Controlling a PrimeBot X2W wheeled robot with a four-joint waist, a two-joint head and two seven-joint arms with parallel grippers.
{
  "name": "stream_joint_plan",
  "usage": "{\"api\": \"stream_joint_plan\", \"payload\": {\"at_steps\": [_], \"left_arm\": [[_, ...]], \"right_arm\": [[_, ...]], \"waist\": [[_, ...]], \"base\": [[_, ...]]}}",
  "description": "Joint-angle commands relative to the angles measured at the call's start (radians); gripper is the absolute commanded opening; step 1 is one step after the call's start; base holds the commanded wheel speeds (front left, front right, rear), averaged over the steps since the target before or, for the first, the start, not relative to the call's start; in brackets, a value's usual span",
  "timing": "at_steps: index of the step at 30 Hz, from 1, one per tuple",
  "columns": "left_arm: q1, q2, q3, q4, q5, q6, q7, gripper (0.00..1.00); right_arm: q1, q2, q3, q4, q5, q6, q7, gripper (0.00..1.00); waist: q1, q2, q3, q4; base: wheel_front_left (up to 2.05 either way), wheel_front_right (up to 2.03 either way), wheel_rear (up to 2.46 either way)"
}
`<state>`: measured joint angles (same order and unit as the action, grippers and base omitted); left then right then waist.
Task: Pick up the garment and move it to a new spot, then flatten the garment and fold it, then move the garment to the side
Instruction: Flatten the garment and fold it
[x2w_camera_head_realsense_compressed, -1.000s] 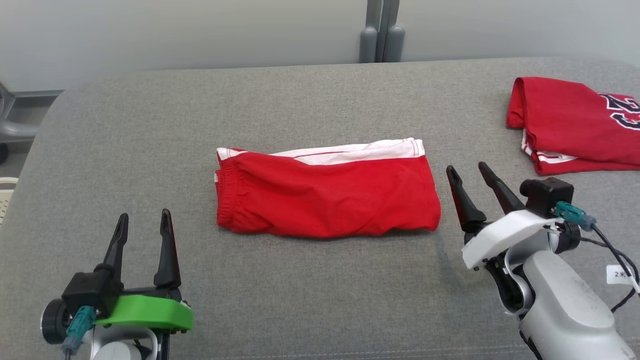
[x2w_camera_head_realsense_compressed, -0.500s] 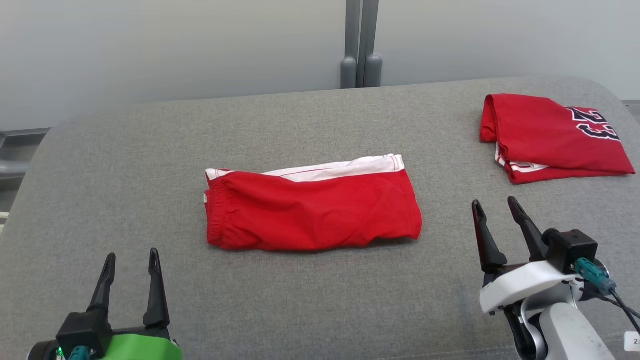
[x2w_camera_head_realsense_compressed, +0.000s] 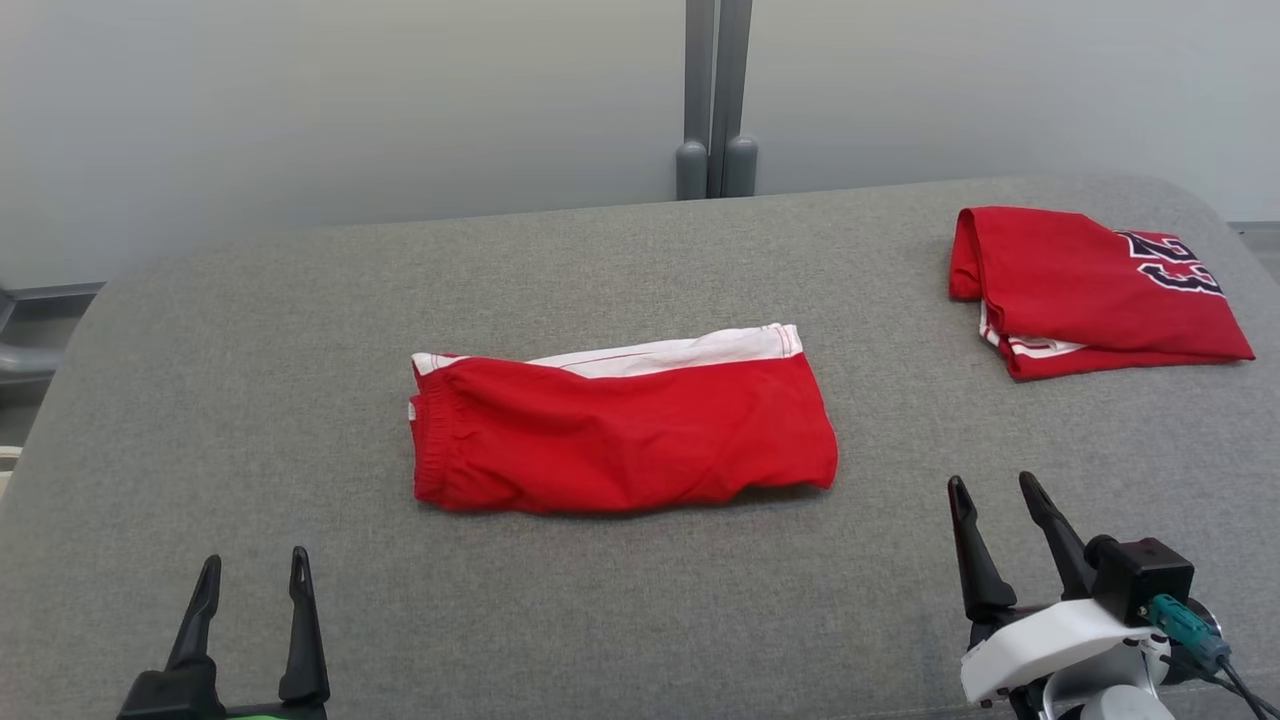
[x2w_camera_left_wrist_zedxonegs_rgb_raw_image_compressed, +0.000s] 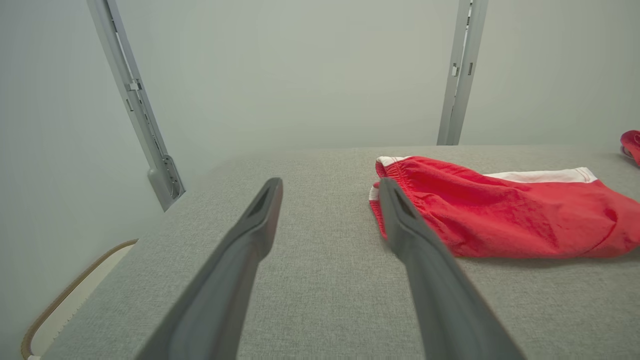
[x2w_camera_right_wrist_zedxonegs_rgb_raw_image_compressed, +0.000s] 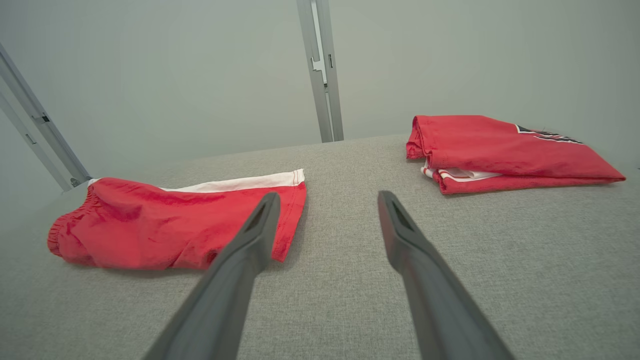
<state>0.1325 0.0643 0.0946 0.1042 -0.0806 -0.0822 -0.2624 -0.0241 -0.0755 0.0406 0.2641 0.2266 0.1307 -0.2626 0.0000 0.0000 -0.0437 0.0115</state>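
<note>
Garment (x2w_camera_head_realsense_compressed: 620, 430) — red shorts, white band, folded flat.

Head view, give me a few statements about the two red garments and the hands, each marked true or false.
1. The red shorts lie folded near the middle of the grey surface. True.
2. The left hand is shut on the shorts. False: it is open, empty and apart from them.
3. A folded red jersey with dark lettering lies at the far right. True.
4. The right hand rests on the jersey. False: it is open, apart from it, nearer the robot.
</note>
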Motion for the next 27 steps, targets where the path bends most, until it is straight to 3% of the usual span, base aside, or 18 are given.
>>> {"api": "stream_joint_plan", "payload": {"at_steps": [1, 13, 27], "left_arm": [[0.010, 0.007, 0.000, -0.001, 0.006, 0.003, -0.002, 1.00], [0.013, 0.023, -0.024, -0.007, 0.012, -0.018, -0.002, 1.00], [0.013, 0.019, -0.018, -0.001, 0.013, -0.007, -0.002, 1.00]], "right_arm": [[0.010, 0.000, -0.002, -0.005, -0.008, 0.000, -0.003, 1.00], [-0.005, 0.010, 0.007, -0.005, -0.030, 0.000, 0.010, 1.00], [-0.009, 0.013, 0.001, -0.004, -0.037, 0.000, 0.015, 1.00]], "waist": [[0.0000, 0.0000, 0.000, -0.001], [0.0000, 0.0000, 0.008, 0.007], [0.0000, 0.0000, 0.008, 0.007]], "base": [[0.00, 0.00, 0.00], [0.00, 0.00, 0.00], [0.00, 0.00, 0.00]]}}
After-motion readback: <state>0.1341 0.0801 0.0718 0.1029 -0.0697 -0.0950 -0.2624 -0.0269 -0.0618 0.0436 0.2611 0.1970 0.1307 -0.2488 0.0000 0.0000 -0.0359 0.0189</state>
